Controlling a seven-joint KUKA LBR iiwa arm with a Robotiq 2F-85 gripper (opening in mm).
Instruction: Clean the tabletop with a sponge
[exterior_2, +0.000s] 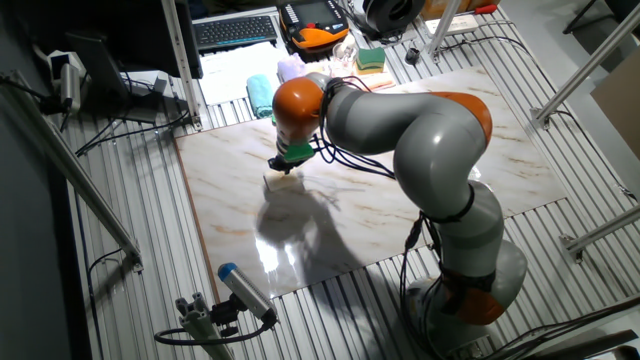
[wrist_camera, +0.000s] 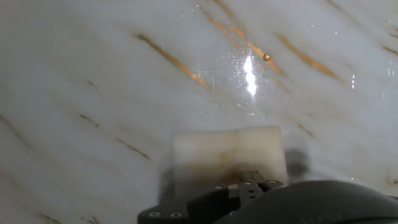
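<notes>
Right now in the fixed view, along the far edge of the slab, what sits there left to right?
Black keyboard → folded teal cloth → lilac cloth → green-and-yellow sponge, all just beyond the tabletop. The orange device behind them overlaps in order, so I left it out.

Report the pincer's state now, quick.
Pincer: down at the sponge on the tabletop; fingers closed.
</notes>
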